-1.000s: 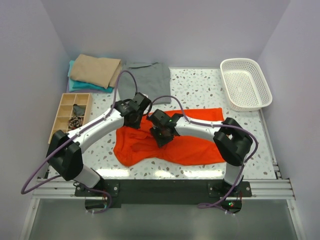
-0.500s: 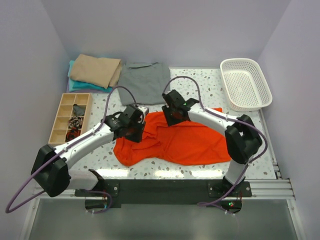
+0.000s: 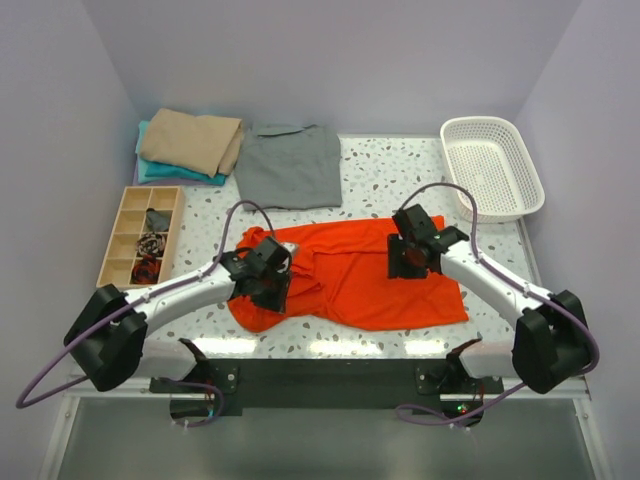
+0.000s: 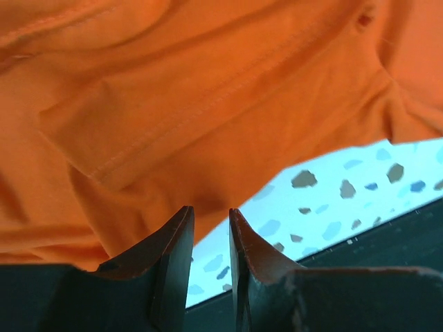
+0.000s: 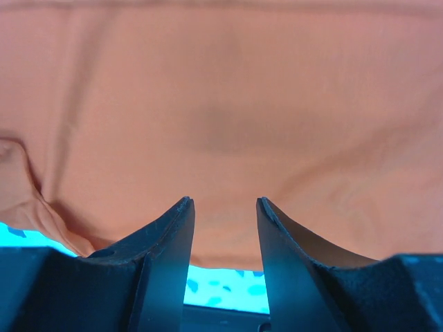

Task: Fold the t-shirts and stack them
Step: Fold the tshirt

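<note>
The orange-red t-shirt (image 3: 350, 278) lies spread across the middle of the table, still bunched at its left end. My left gripper (image 3: 268, 282) hovers over that bunched left end; in the left wrist view the left gripper (image 4: 211, 211) has a narrow gap with nothing in it, above the shirt's near hem (image 4: 208, 90). My right gripper (image 3: 408, 256) is over the shirt's right half, and in the right wrist view the right gripper (image 5: 225, 200) stands open and empty above flat cloth (image 5: 221, 104). The grey t-shirt (image 3: 290, 166) lies flat at the back. A folded tan t-shirt (image 3: 190, 140) rests on a teal one (image 3: 152, 171) at the back left.
A white mesh basket (image 3: 492, 168) stands at the back right. A wooden compartment tray (image 3: 140, 236) with small items sits at the left edge. Speckled tabletop (image 3: 385, 180) shows between the grey shirt and the basket. The black rail (image 3: 320, 380) runs along the near edge.
The right arm has swung from the shirt's middle out to the right and its jaws have widened. The left gripper has come nearer the front. The orange-red shirt now lies wider and flatter.
</note>
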`<state>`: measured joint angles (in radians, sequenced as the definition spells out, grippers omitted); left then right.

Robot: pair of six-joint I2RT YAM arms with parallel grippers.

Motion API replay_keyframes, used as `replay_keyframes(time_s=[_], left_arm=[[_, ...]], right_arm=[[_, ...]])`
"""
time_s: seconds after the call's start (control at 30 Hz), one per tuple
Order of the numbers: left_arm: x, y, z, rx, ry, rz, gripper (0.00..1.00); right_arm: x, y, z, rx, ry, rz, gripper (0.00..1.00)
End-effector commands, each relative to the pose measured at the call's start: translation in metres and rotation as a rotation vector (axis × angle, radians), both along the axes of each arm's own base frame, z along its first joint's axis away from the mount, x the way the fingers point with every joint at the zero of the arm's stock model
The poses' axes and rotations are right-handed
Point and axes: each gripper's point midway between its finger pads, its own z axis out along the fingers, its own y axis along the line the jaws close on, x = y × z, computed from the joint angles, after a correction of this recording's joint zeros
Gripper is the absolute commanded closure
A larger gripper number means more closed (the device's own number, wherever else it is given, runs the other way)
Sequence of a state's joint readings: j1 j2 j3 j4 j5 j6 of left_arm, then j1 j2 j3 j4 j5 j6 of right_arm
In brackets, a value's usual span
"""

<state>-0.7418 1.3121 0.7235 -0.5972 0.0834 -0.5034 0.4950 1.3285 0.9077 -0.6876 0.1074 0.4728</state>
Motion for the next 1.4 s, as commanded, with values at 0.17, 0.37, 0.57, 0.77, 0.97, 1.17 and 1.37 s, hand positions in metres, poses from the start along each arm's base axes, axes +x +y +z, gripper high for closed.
replay_keyframes(time_s=[0.17,0.37,0.57,0.77,0.97,1.17,1.37], left_arm=[[0.049,0.035,-0.007,0.256,-0.118,0.155,0.68],[0.080,0.054,-0.004,0.342,-0.174,0.193,0.68],[0.096,0.090,-0.002,0.534,-0.205,0.199,0.68],[0.114,0.119,0.007,0.632,-0.240,0.235,0.68],[0.143,0.116,0.027,0.618,-0.297,0.235,0.68],[0.143,0.083,0.047,0.435,-0.285,0.152,0.65],[0.118,0.018,0.077,0.025,-0.268,-0.026,0.56]], right_arm=[[-0.039,-0.009,-0.041,0.057,0.131,-0.153,0.57],[-0.046,-0.016,-0.061,0.037,0.152,-0.201,0.57],[-0.050,-0.021,-0.081,-0.008,0.198,-0.209,0.57],[-0.044,-0.021,-0.097,-0.034,0.223,-0.205,0.58],[-0.035,-0.014,-0.105,-0.036,0.244,-0.168,0.58],[-0.024,-0.005,-0.099,-0.011,0.228,-0.129,0.57],[-0.009,-0.007,-0.076,-0.036,0.175,-0.106,0.57]])
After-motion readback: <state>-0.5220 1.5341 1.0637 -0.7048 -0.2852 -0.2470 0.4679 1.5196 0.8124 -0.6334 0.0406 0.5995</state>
